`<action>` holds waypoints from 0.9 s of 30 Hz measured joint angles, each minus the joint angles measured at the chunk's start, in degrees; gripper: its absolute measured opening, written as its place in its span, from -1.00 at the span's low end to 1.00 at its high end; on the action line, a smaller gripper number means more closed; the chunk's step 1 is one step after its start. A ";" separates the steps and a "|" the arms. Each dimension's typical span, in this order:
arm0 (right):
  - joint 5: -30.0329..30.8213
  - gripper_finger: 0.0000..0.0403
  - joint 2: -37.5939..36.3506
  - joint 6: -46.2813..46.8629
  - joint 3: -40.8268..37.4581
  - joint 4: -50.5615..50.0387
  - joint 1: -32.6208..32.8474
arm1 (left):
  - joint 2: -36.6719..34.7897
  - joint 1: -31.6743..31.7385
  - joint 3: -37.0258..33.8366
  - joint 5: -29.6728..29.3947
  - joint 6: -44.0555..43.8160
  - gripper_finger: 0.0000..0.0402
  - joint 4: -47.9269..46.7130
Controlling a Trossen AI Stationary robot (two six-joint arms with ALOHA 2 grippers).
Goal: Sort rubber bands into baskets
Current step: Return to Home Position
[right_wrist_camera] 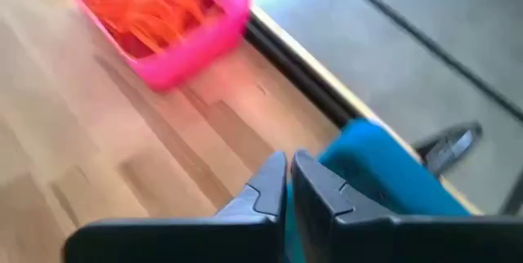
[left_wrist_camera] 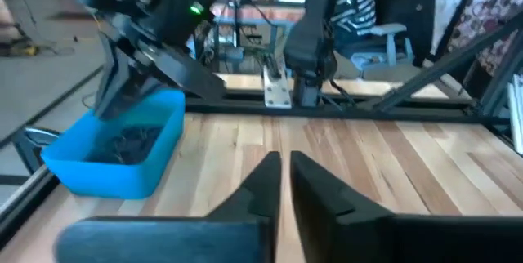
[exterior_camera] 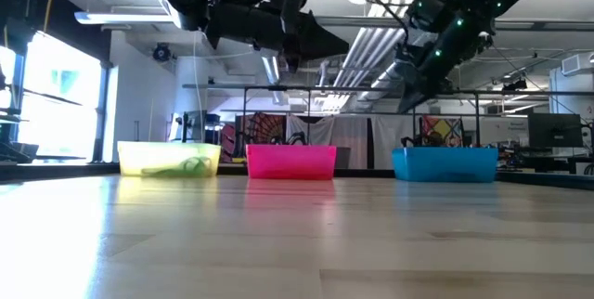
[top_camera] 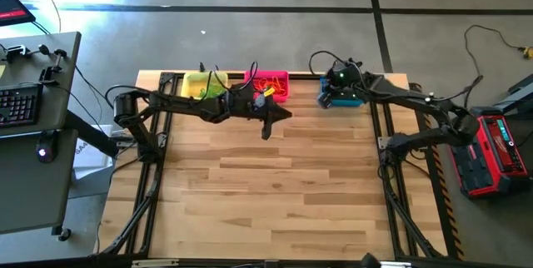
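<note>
Three baskets stand in a row along the table's far edge: yellow (top_camera: pixel 198 85), pink (top_camera: pixel 272 83) and teal (top_camera: pixel 343 95). Green rubber bands (exterior_camera: pixel 172 166) lie in the yellow basket, orange rubber bands (right_wrist_camera: pixel 147 6) in the pink one, and dark rubber bands (left_wrist_camera: pixel 131 142) in the teal one. My left gripper (left_wrist_camera: pixel 282 173) is shut with nothing in it. It hangs above the table just in front of the pink basket (top_camera: pixel 279 116). My right gripper (right_wrist_camera: pixel 288 177) is also shut with nothing in it. It hovers by the teal basket's (right_wrist_camera: pixel 380 169) near left corner.
Bare wooden tabletop (top_camera: pixel 266 193) stretches from the baskets to the near edge. Black frame rails (top_camera: pixel 154 185) run along both sides of the table. A desk with a keyboard (top_camera: pixel 21 101) stands off the left side, and a red case (top_camera: pixel 500 147) off the right.
</note>
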 joint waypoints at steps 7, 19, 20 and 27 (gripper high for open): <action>-2.10 -0.99 -2.50 -1.79 -9.75 19.39 7.60 | 0.00 0.07 -0.01 -4.79 -0.50 -0.97 2.25; -2.03 -1.00 -10.25 0.32 -22.13 31.63 20.00 | 0.00 0.15 -0.02 -4.95 -0.96 -0.95 8.11; -2.04 -1.00 -11.77 0.68 -22.93 31.64 21.09 | 0.00 0.15 -0.02 -5.02 -0.96 -0.95 8.23; -2.45 -1.00 -23.22 0.18 -28.98 31.48 27.04 | 0.00 0.26 -0.02 -6.67 -0.96 -0.95 9.10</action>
